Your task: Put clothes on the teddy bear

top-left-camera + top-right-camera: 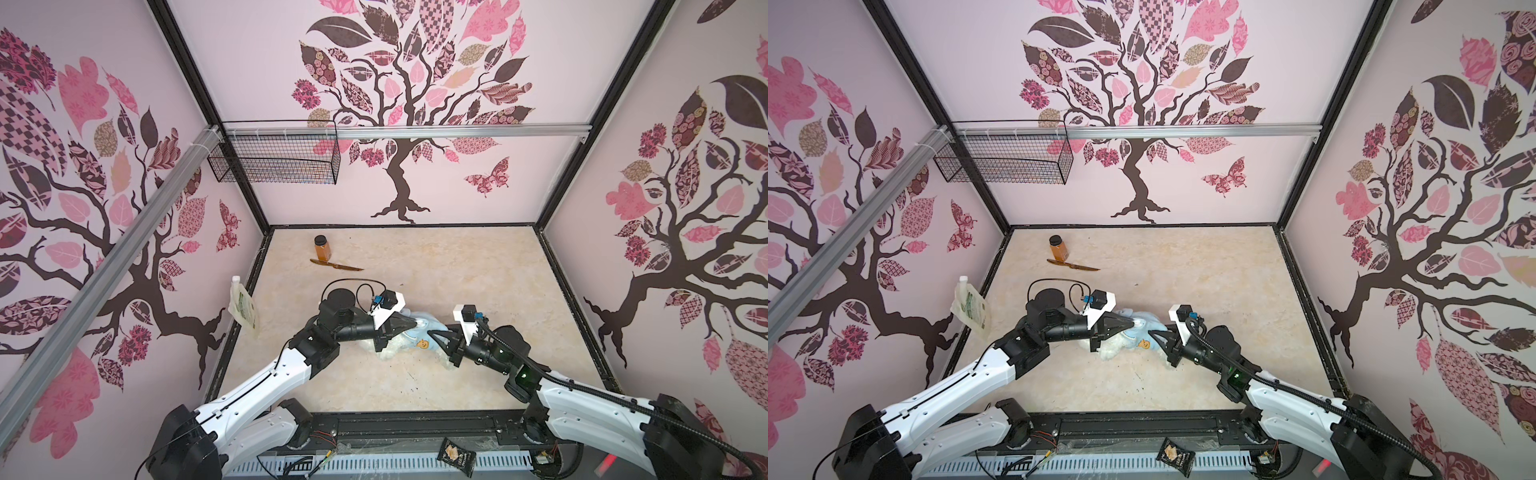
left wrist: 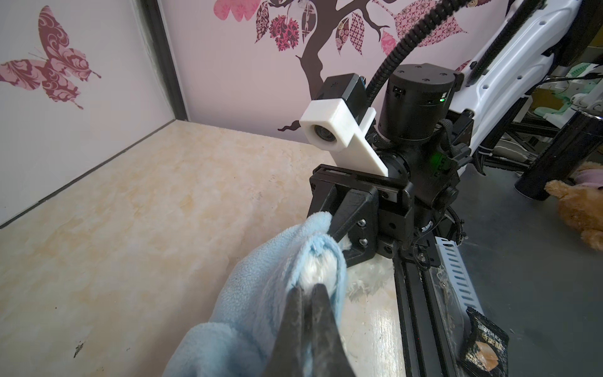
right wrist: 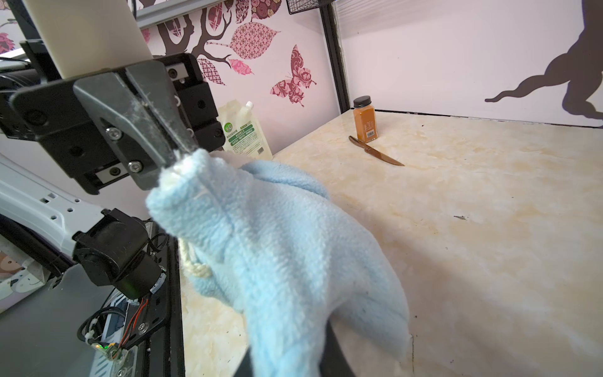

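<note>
The white teddy bear (image 1: 390, 348) (image 1: 1109, 348) lies in the middle of the table, its upper body inside a light blue shirt (image 1: 420, 332) (image 1: 1142, 330) with an orange face patch. From the left, my left gripper (image 1: 414, 323) (image 1: 1133, 322) (image 2: 308, 289) is shut on white fur poking out of a sleeve opening. From the right, my right gripper (image 1: 433, 333) (image 1: 1152, 333) (image 3: 290, 355) is shut on the blue shirt, whose fabric drapes over and hides its fingertips. The two grippers face each other, close together. The bear's head is hidden.
An orange spice jar (image 1: 321, 246) and a knife (image 1: 336, 264) lie at the back left. A refill pouch (image 1: 243, 307) leans on the left wall, under a wire basket (image 1: 274, 160). A black packet (image 1: 457, 455) lies on the front rail.
</note>
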Action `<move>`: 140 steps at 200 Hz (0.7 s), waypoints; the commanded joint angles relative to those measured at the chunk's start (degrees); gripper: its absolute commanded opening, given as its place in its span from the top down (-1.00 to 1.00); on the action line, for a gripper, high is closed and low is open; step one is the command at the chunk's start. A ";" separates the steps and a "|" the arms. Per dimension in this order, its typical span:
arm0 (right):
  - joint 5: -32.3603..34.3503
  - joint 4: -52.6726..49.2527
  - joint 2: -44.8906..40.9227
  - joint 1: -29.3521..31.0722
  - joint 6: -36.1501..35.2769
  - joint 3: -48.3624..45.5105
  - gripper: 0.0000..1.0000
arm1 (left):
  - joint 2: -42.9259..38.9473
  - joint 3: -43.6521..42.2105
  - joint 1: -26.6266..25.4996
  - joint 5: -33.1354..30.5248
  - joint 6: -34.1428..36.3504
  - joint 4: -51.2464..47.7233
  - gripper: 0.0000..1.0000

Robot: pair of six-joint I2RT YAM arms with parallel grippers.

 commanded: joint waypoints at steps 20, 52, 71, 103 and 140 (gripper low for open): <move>-2.93 -3.18 1.71 -2.04 -3.80 2.97 0.98 | -0.53 6.34 -3.37 -9.36 17.73 -18.62 0.91; -5.72 -2.19 3.26 -2.05 -4.19 3.59 1.00 | 0.81 10.42 -6.29 -13.90 24.45 -23.60 0.64; -6.10 -1.54 3.84 -2.05 -3.95 3.16 1.00 | 1.18 12.18 -6.83 -13.94 26.38 -23.83 0.60; -6.10 -1.54 3.76 -2.04 -4.00 2.73 1.00 | 2.32 15.25 -7.07 -12.80 29.09 -25.43 0.63; -6.01 -1.54 3.77 -2.04 -4.06 2.62 1.00 | 6.25 19.94 -8.25 -13.72 32.88 -30.76 0.75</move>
